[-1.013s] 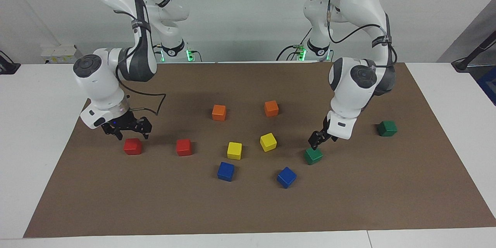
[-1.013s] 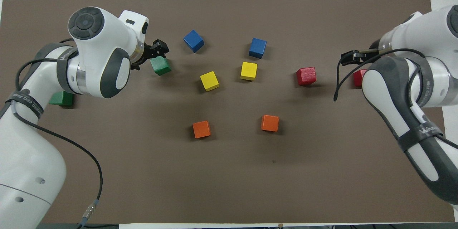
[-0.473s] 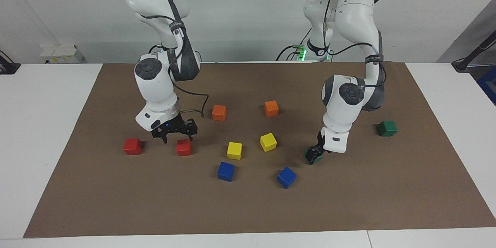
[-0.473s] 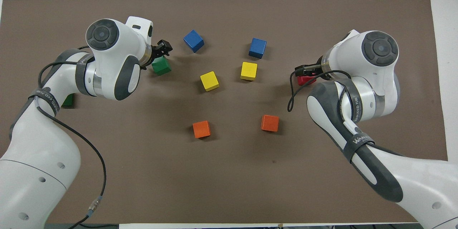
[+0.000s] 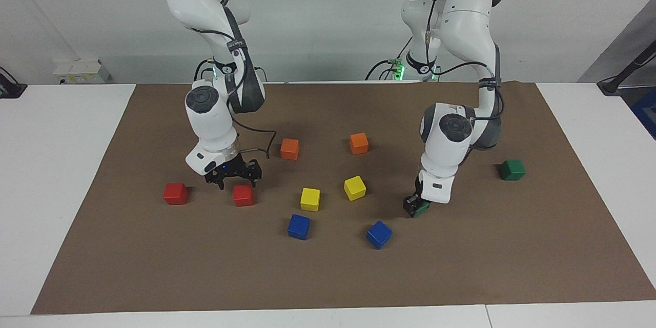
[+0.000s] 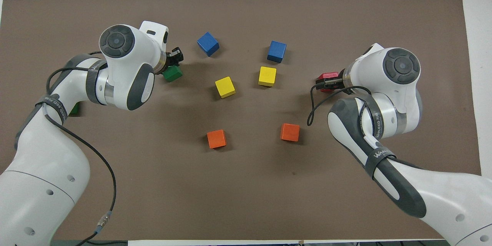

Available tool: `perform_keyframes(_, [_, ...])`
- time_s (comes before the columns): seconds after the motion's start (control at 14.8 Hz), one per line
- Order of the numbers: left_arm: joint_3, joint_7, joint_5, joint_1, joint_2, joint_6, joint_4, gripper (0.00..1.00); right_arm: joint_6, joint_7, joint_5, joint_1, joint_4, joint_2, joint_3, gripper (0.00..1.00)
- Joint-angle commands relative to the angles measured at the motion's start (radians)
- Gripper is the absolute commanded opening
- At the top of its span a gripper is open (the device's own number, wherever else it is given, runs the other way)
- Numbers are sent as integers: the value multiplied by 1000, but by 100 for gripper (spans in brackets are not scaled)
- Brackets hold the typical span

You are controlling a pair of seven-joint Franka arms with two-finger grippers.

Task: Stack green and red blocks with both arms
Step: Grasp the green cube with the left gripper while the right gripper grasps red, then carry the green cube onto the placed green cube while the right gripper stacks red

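Observation:
My left gripper (image 5: 413, 206) is down at the mat on a green block (image 5: 424, 208), which shows partly under it in the overhead view (image 6: 172, 73). The second green block (image 5: 512, 169) lies toward the left arm's end, half hidden under the arm in the overhead view (image 6: 74, 109). My right gripper (image 5: 234, 180) is open and hangs low over a red block (image 5: 243, 196), its fingertips about level with the block's top. That block also shows in the overhead view (image 6: 331, 75). The second red block (image 5: 176, 193) lies toward the right arm's end, hidden by the arm in the overhead view.
Two orange cubes (image 5: 289, 148) (image 5: 359, 143) lie nearer to the robots. Two yellow cubes (image 5: 310, 199) (image 5: 354, 187) sit mid-mat, and two blue cubes (image 5: 298, 226) (image 5: 378, 234) lie farther out. All rest on a brown mat (image 5: 328, 277).
My right gripper swung from over the outer red block to over the inner red block. My left gripper came down from just above the green block onto it.

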Motion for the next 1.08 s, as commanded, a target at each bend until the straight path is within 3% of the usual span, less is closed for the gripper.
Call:
perform_keyframes(0.0, [15,-26,42,-12,-10,-4,-12,0,58,2,3,-6,-27,5,4,100])
perform_keyframes(0.27, [10,-9,27,62,-72,-78,9,0,75,27,3,16,-20,30,4,97])
perform_keyframes(0.47, [4,179,24,142,-149,-185,2,0,77,19,1,14,-18,39,3,57])
perform_keyframes(0.61, [6,394,8,208,-195,-253,-12,0,54,18,-3,14,-1,39,3,13])
perform_keyframes(0.68, [7,510,7,240,-224,-282,-29,0,13,15,-11,-3,31,39,3,0])
perform_keyframes(1.01, [9,985,-31,409,-324,-285,-161,0,-254,4,-14,-50,201,-5,-5,0])
